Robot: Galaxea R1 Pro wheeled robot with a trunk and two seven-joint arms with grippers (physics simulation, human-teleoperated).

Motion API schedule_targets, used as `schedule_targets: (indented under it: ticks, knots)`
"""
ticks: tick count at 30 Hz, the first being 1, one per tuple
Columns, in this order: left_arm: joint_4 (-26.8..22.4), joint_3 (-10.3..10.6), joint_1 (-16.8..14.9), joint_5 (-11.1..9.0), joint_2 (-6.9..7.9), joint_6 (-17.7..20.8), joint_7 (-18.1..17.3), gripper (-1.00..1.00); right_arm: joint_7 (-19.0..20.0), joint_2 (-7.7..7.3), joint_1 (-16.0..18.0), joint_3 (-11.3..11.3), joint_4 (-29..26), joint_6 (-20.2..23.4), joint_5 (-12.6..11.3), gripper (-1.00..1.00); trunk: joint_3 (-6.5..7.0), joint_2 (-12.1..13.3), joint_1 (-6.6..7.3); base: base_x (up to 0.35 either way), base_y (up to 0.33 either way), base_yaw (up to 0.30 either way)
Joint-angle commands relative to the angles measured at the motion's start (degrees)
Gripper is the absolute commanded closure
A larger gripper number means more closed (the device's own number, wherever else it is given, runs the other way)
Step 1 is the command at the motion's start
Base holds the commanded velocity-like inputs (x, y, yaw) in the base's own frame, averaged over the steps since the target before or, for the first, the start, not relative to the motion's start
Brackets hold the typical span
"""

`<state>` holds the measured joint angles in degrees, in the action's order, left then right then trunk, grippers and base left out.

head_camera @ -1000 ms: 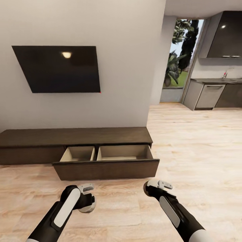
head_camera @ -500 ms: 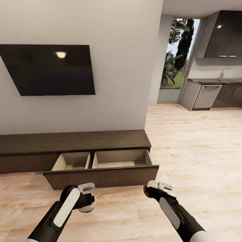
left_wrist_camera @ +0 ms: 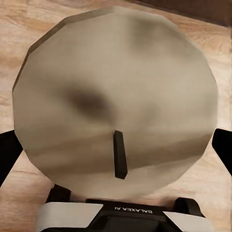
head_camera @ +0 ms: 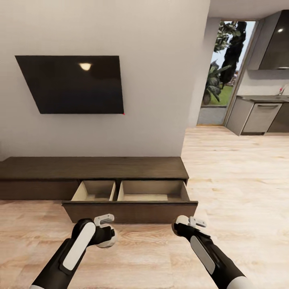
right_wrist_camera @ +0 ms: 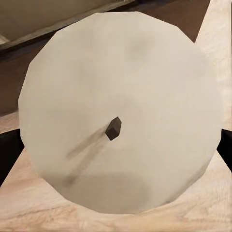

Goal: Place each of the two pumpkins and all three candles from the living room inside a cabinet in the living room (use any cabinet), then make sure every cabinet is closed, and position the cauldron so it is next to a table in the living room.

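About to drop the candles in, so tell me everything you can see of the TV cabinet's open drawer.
The drawer is pulled out from the right half of the long, low dark-brown wood cabinet. Its front is flat and handleless. Inside is pale beige, split by a divider into a narrower left compartment and a wider right one; what shows of both looks empty. It stands just beyond both grippers; nothing touches it.

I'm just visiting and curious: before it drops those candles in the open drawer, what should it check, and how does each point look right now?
1. Drawer of the cabinet open: ok.
2. Drawer compartments have free space: ok, pale interior shows bare.
3. Left end effector holds a candle: ok.
4. Right end effector holds a candle: ok.
5. End effectors above the drawer: not ok, both are short of its front panel, over the floor.
6. Pumpkins already stored: cannot tell.
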<state>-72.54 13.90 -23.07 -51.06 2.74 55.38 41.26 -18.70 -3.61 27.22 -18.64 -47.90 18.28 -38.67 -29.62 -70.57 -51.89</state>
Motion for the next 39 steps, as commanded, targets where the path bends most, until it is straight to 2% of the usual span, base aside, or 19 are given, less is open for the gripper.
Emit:
schedule_targets:
  ticks: [1, 3, 5, 7, 8, 9, 12, 15, 21, 30, 35, 39]
  knots:
    - [-1.2, 0.2, 0.0, -0.4, 0.06, 0.3, 0.9, 1.0, -1.4, -0.08, 0.0, -0.5, -0.4, 0.3, -0.1, 1.0, 0.12, 0.4, 0.22, 0.0, 0.0, 0.046]
    - [-4.7, 0.2, 0.0, -0.4, 0.05, 0.6, 1.0, 1.0, -5.0, 0.02, -0.1, -1.1, -1.2, 1.2, 0.9, 1.0, 0.48, 1.2, 0.66, 0.0, 0.0, 0.024]
    - [-8.5, 0.2, 0.1, -0.5, 0.01, 0.7, 1.0, 1.0, -11.9, 0.24, -0.2, -2.5, -3.9, 3.7, 1.5, 1.0, 0.84, 2.0, 1.1, 0.0, 0.0, 0.01]
    - [-10.8, 0.2, -0.2, -0.6, -0.09, 0.9, 1.1, 1.0, -18.1, 0.34, -0.2, -3.4, -9.6, 8.2, 1.1, 1.0, 1.2, 2.8, 1.54, 0.0, 0.0, 0.004]
    - [-11.6, 0.2, -0.9, -0.6, -0.24, 0.9, 1.1, 1.0, -19.9, 0.36, -0.2, -3.5, -13.1, 11.2, 0.6, 1.0, 1.38, 3.2, 1.76, 0.0, 0.0, 0.002]
    - [-12.3, 0.4, -2.5, -0.7, -0.85, 1.0, 1.2, 1.0, -21.4, 0.43, -0.2, -3.5, -18.1, 16.4, -0.8, 1.0, 1.56, 3.6, 1.98, 0.0, 0.0, 0.001]
    - [-12.6, 1.4, -4.1, -0.7, -2.23, 1.0, 1.3, 1.0, -23.0, 0.51, -0.1, -1.9, -25.4, 25.0, -4.7, 1.0, 2.09, 4.8, 2.64, 0.0, 0.0, 0.0]
    - [-12.6, 1.9, -4.6, -0.8, -2.64, 1.0, 1.4, 1.0, -23.4, 0.48, -0.1, 0.4, -30.4, 29.2, -6.5, 1.0, 2.63, 6.0, 3.3, 0.0, 0.0, 0.0]
    - [-12.2, 1.9, -4.4, -0.8, -2.69, 0.8, 1.3, 1.0, -23.1, 0.46, -0.1, 1.0, -31.4, 30.0, -7.0, 1.0, 3.71, 8.4, 4.62, 0.0, 0.0, 0.0]
    - [-12.4, 1.7, -4.4, -0.6, -2.01, 0.9, 1.3, 1.0, -23.1, 0.77, -0.1, 0.6, -32.4, 29.6, -6.9, 1.0, 3.59, 8.4, 4.62, 0.021, 0.002, -0.044]
    - [-12.3, 1.5, -4.4, -0.7, -1.58, 0.9, 1.4, 1.0, -23.0, 1.88, -0.1, 0.4, -32.5, 29.5, -6.9, 1.0, 3.39, 8.4, 4.62, 0.247, 0.073, -0.135]
    - [-12.2, 1.6, -4.4, -0.8, -1.47, 0.9, 1.4, 1.0, -23.0, 2.15, -0.1, 0.4, -32.5, 29.5, -6.9, 1.0, 3.36, 8.4, 4.62, 0.304, 0.032, -0.023]
